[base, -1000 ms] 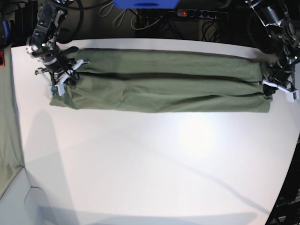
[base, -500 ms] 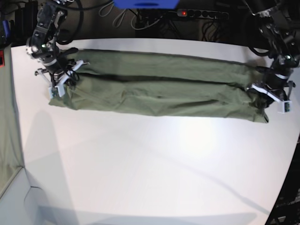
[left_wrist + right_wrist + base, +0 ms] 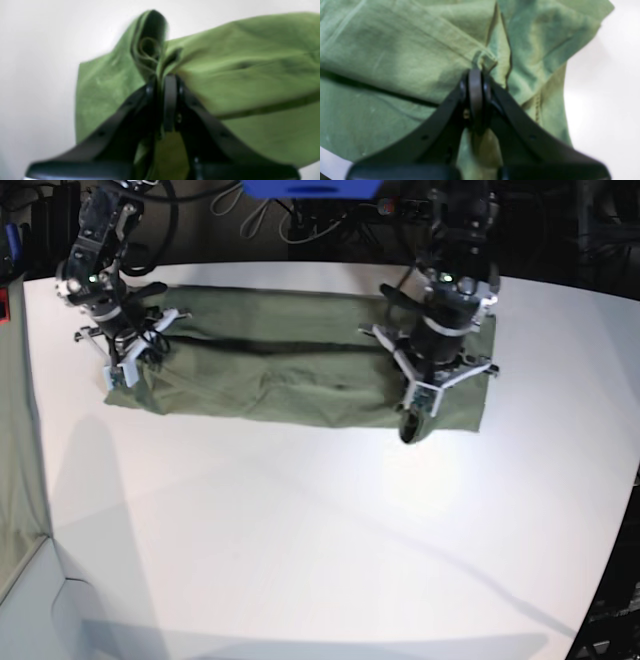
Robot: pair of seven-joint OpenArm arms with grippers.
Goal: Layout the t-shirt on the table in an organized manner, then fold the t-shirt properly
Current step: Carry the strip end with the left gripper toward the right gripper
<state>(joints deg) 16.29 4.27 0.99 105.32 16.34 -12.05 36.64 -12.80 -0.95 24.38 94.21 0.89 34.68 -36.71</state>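
The olive-green t-shirt [image 3: 270,370] lies as a long folded band across the far part of the white table [image 3: 300,530]. My left gripper [image 3: 415,412] is shut on the band's right end and holds it lifted over the band, right of its middle. The left wrist view shows the closed fingertips [image 3: 170,85] pinching bunched cloth [image 3: 237,75]. My right gripper [image 3: 138,358] is shut on the band's left end, held above the table. The right wrist view shows its fingertips [image 3: 475,80] clamped on a fold of the shirt [image 3: 395,62].
A power strip [image 3: 430,210] and cables lie beyond the table's far edge, with a blue object [image 3: 310,188] above them. A green cloth [image 3: 15,480] hangs off the table's left side. The table's right edge curves away at the front right.
My left gripper has carried the shirt's right end leftwards from the table's right edge towards the middle, doubling the band over itself. The right gripper has stayed put.
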